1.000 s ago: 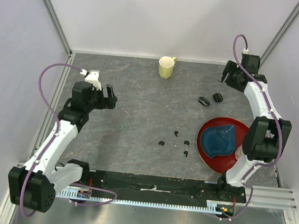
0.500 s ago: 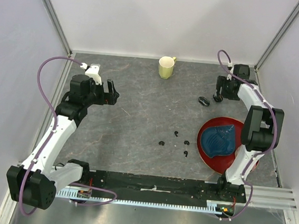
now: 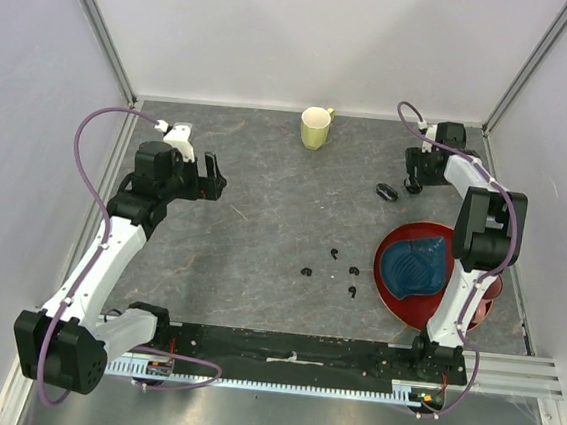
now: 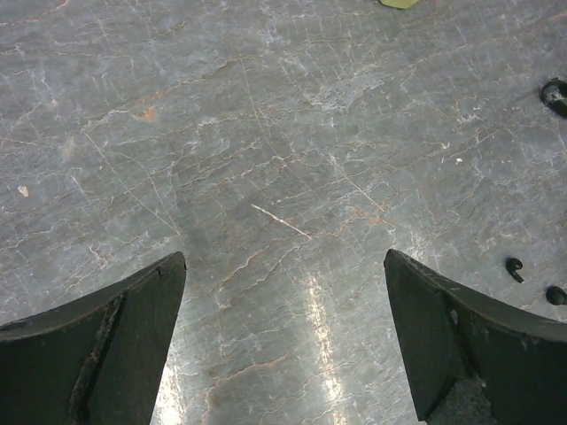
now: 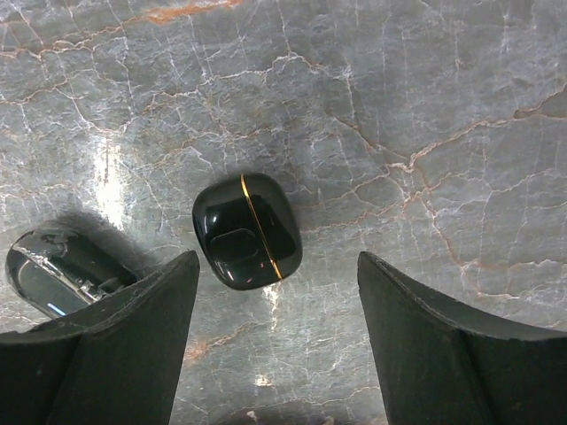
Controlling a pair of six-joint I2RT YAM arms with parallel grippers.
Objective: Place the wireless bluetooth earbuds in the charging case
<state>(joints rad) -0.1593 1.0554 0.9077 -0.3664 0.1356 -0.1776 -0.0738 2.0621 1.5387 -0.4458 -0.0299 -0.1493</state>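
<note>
So the right claw [image 5: 276, 261] is over at the far right of the table [image 3: 265, 201], pointing down, with its jaws spread wide. In the wrist view the charging case [image 5: 247, 231] lies flat on the table partly between the two fingertips. It's a glossy black pebble with a thin gold seam running across it. The claw isn't pinching it. The finger on the view's left is really close to the case edge, and I honestly can't tell if it's touching. The other finger is well clear.

A second pod [image 5: 53, 261] sits just beside it on the view's left, shiny and half hidden behind that finger.

The left claw [image 4: 283, 255] hangs over the left side of the table, jaws spread as well, with nothing between them but bare grey stone-pattern surface.

The four earbuds [image 3: 334, 254] are little black curls scattered loosely in the middle-near part of the table. They're well apart from the case and none of them is in it. Just to their right is a red plate [image 3: 385, 288] with a blue shell-shaped thing [image 3: 414, 265] on it. A yellow-green mug [image 3: 316, 127] stands upright by the back wall.
</note>
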